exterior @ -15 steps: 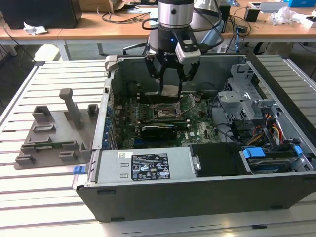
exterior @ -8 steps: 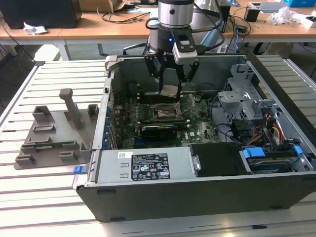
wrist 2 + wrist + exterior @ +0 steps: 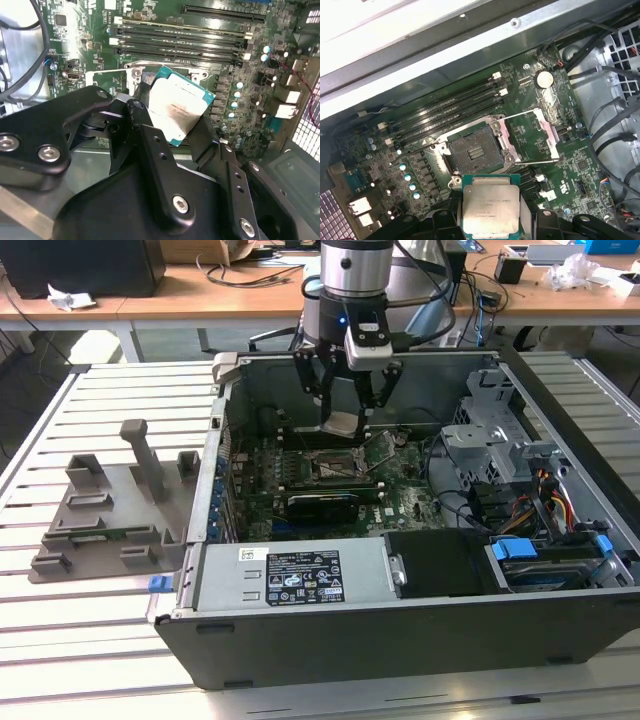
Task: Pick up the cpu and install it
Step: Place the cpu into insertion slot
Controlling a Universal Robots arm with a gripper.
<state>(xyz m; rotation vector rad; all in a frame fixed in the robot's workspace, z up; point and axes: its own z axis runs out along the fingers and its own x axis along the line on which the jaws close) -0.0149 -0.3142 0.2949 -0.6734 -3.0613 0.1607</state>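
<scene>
a lab: slatted metal workbench (image 3: 100, 400), open computer case (image 3: 400, 620), cluttered desks (image 3: 200, 290) behind.

The claw (image 3: 346, 416) hangs inside the open computer case (image 3: 350, 645), its fingers closed on the cpu (image 3: 340, 423), which is held clear above the green motherboard (image 3: 420, 505). The open socket (image 3: 335, 466) lies just beneath the chip, toward six o'clock. On the slatted desk (image 3: 100, 640), a grey plastic tray (image 3: 100, 510) sits at nine o'clock of the case, just beside its wall.
</scene>
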